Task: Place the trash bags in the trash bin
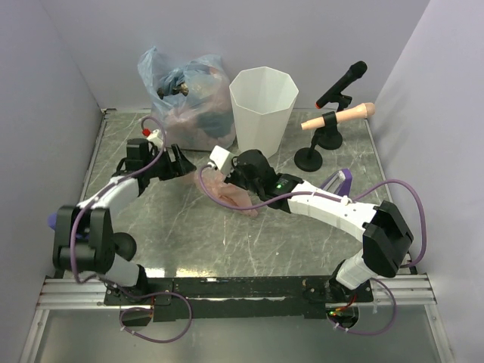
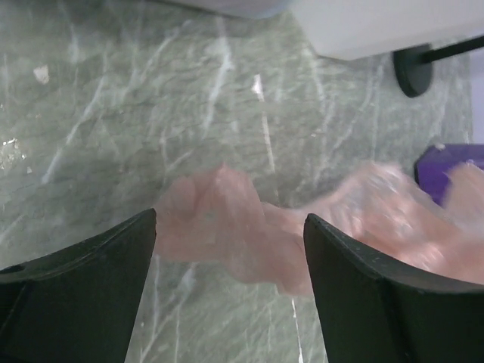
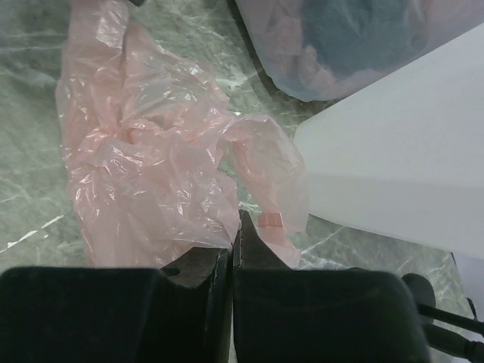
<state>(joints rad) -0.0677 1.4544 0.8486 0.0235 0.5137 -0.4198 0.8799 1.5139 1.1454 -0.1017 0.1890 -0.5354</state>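
Right jaws: pressed tight together on the right gripper (image 3: 234,227), pinching a fold of the pink trash bag (image 3: 151,166) right at the tips.
Left jaws: spread wide on the left gripper (image 2: 229,223), nothing between them, not touching anything as far as I can see.
Pink trash bag: crumpled and hanging from the right gripper, above the table (image 2: 113,113). From the right jaws it fans out ahead and off to their left. One bunched end sits just past the left jaws, in line with the gap between them.
Between the two grippers: pretty much just that bag. The top view has them pointing toward each other with the bag held in the air between them.
Trash bin (image 3: 393,151): white, faceted, standing upright, just ahead and to the right of the right jaws. It's close to the bag's edge, but I can't tell if they touch. Looks like nothing's inside from the top view.
Stuffed clear bag (image 3: 340,38): bluish, packed with stuff, sitting beyond the right jaws and snug beside the bin.
Purple block (image 2: 442,162): past the far end of the pink bag, seen from the left jaws.
Mic stand (image 1: 325,140): out beyond the bin, well away from both sets of jaws, with a black microphone (image 1: 344,82) on top.
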